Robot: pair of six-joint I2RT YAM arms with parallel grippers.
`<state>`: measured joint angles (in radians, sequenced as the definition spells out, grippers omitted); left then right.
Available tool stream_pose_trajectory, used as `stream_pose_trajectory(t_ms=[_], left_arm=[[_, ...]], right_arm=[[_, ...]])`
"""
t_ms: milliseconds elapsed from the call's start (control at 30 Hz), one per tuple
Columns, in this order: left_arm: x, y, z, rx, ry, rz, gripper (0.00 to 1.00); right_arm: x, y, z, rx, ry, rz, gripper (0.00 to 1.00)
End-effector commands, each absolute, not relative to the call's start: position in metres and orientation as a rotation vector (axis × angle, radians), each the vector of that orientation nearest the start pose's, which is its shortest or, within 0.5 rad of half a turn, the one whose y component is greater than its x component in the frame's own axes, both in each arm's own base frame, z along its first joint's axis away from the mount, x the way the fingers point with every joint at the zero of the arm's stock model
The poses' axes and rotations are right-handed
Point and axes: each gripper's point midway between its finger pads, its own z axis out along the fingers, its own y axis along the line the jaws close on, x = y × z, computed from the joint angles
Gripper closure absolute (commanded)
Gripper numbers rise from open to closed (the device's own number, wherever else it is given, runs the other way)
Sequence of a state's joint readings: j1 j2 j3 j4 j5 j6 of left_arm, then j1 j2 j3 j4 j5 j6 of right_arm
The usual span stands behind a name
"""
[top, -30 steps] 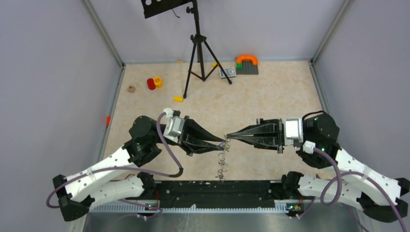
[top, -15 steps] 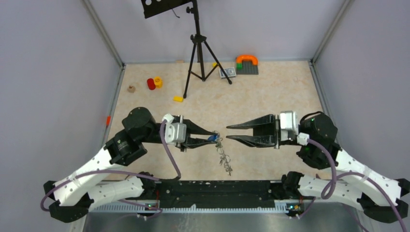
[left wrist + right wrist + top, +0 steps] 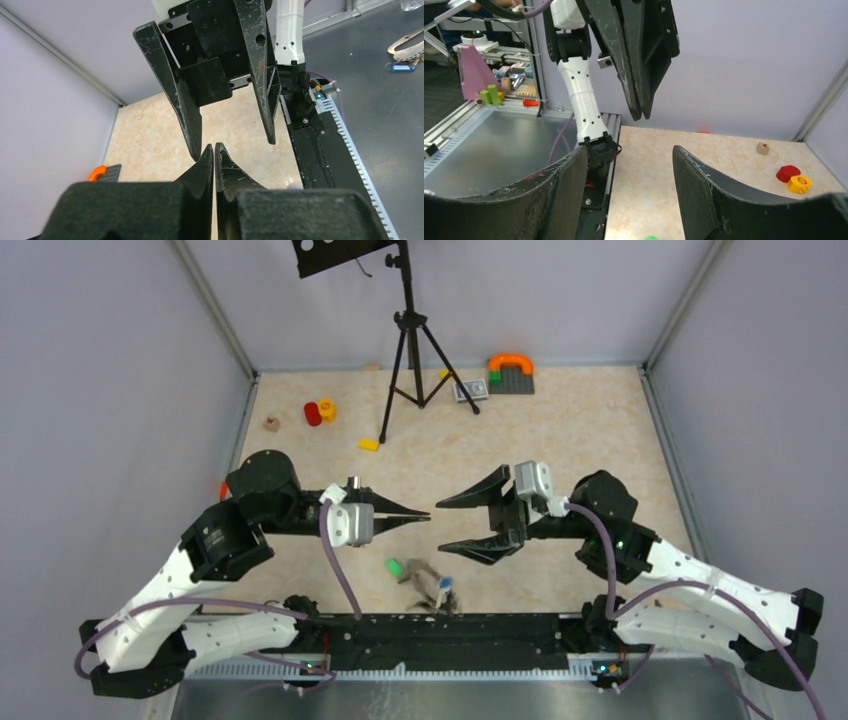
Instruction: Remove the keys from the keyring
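The left hand (image 3: 424,518) is pressed together with nothing between its fingers, above the middle of the surface (image 3: 560,440). The right hand (image 3: 443,527) faces it almost tip to tip, spread wide and empty. The keys (image 3: 425,582) are in mid-air in a loose bunch above the surface, nearer than both hands, close to the near edge. A green tag (image 3: 395,566) is at their left and a blue tag (image 3: 446,587) at their right. The keyring is too blurred to pick out among them.

A black tripod (image 3: 408,350) is set at the far end of the table (image 3: 580,430); an orange arch (image 3: 511,361) is placed just to its right, 1 red cylinder (image 3: 313,414) to its left.
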<state>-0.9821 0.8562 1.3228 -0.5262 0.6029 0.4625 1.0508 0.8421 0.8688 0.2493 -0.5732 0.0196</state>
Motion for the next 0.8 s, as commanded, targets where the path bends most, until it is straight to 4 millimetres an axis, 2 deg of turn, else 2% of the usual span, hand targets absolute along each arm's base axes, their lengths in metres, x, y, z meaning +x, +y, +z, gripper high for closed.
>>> stream_pose_trajectory(t_ms=[0, 67, 133, 233, 300, 367, 433, 467, 567, 700, 767], left_arm=[[0.079, -0.263, 0.435, 1.444, 0.892, -0.835, 1.0], [0.081, -0.263, 0.433, 1.443, 0.903, -0.829, 1.0], [0.083, -0.263, 0.427, 1.446, 0.935, -0.827, 1.0], [0.09, -0.262, 0.408, 1.434, 1.01, -0.811, 1.0], [0.101, -0.26, 0.397, 1.362, 1.081, -0.792, 0.98], [0.121, -0.26, 0.383, 1.225, 1.204, -0.77, 0.78], [0.141, -0.256, 0.366, 1.06, 1.341, -0.753, 0.44], [0.149, -0.256, 0.353, 0.999, 1.404, -0.748, 0.31], [0.16, -0.261, 0.31, 0.886, 1.578, -0.773, 0.08], [0.171, -0.269, 0.241, 0.714, 1.871, -0.791, 0.01], [0.169, -0.268, 0.209, 0.659, 2.017, -0.778, 0.01]], right_arm=[[0.071, 0.32, 0.42, -1.047, 0.846, 1.314, 0.37], [0.076, 0.321, 0.417, -1.023, 0.876, 1.305, 0.36], [0.091, 0.319, 0.406, -0.963, 0.97, 1.257, 0.36], [0.122, 0.31, 0.383, -0.833, 1.187, 1.154, 0.37], [0.146, 0.299, 0.36, -0.709, 1.378, 1.057, 0.39], [0.165, 0.286, 0.338, -0.585, 1.53, 0.968, 0.39], [0.182, 0.269, 0.312, -0.433, 1.683, 0.87, 0.39], [0.189, 0.259, 0.298, -0.344, 1.76, 0.819, 0.39], [0.197, 0.236, 0.252, -0.137, 1.957, 0.687, 0.39], [0.188, 0.23, 0.187, -0.026, 2.19, 0.589, 0.39], [0.179, 0.234, 0.163, 0.0, 2.29, 0.582, 0.39]])
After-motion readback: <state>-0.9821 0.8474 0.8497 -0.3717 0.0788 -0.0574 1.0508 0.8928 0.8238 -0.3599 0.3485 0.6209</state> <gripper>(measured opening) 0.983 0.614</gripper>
